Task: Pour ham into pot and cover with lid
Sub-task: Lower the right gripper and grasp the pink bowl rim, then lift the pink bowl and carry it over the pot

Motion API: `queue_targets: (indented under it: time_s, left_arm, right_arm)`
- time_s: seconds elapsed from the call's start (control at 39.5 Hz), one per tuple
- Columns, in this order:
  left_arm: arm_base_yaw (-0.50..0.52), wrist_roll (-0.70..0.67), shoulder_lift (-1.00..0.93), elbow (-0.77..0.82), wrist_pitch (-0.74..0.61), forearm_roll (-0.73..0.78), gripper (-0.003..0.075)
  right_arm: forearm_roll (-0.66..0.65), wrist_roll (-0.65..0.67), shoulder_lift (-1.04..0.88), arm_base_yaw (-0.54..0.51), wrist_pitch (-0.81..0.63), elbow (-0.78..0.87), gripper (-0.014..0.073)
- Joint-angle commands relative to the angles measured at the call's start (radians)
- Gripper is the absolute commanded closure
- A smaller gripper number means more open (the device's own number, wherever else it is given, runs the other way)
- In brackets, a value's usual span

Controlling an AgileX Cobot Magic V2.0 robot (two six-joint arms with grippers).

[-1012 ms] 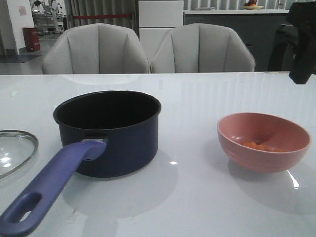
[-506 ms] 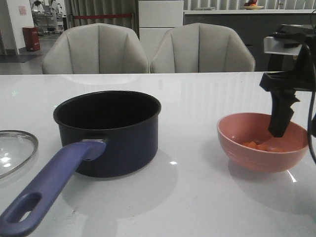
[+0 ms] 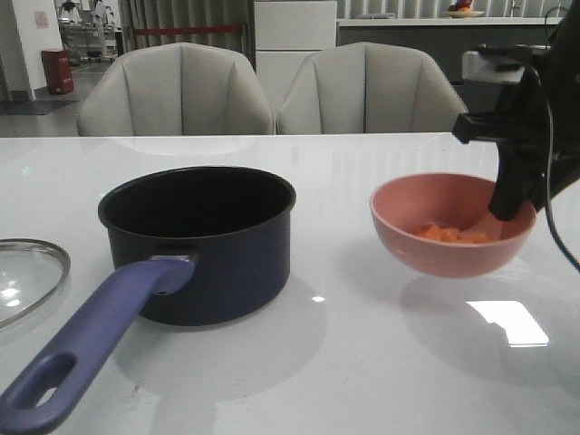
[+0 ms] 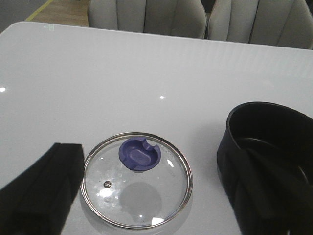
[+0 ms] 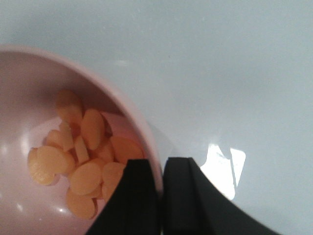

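Orange ham slices (image 3: 449, 235) (image 5: 80, 161) lie in a pink bowl (image 3: 426, 249) that hangs above the table, right of the pot. My right gripper (image 3: 509, 204) (image 5: 159, 169) is shut on the bowl's right rim (image 5: 139, 127), one finger inside and one outside. The dark navy pot (image 3: 204, 240) (image 4: 266, 152) stands left of centre, its blue handle (image 3: 91, 340) pointing toward the front. The glass lid (image 4: 137, 178) (image 3: 27, 276) with a blue knob (image 4: 140, 154) lies flat to the pot's left. My left gripper (image 4: 156, 234) hovers open above the lid, with one finger (image 4: 39, 191) on each side.
Two grey chairs (image 3: 272, 91) stand behind the table's far edge. A bright light patch (image 3: 507, 322) lies on the white table under the bowl.
My right gripper came down into view, closed on the bowl's rim, then lifted the bowl off the table and carried it a little left toward the pot.
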Motion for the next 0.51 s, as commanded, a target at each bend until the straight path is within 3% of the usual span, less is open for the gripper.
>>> queue_targets:
  time_s: [0.0, 0.2, 0.48]
  left_arm:
    - [-0.005, 0.000, 0.005, -0.027, -0.081, -0.010, 0.0103]
    - [-0.005, 0.000, 0.005, -0.027, -0.081, -0.010, 0.0103]
    - [-0.005, 0.000, 0.005, -0.027, -0.081, -0.010, 0.0103]
  right_arm:
    - [0.018, -0.035, -0.097, 0.015, 0.005, -0.065, 0.0461]
    - [0.077, -0.057, -0.151, 0.077, 0.022, -0.130, 0.0461]
    - [0.047, -0.065, -0.154, 0.280, -0.061, -0.256, 0.0461]
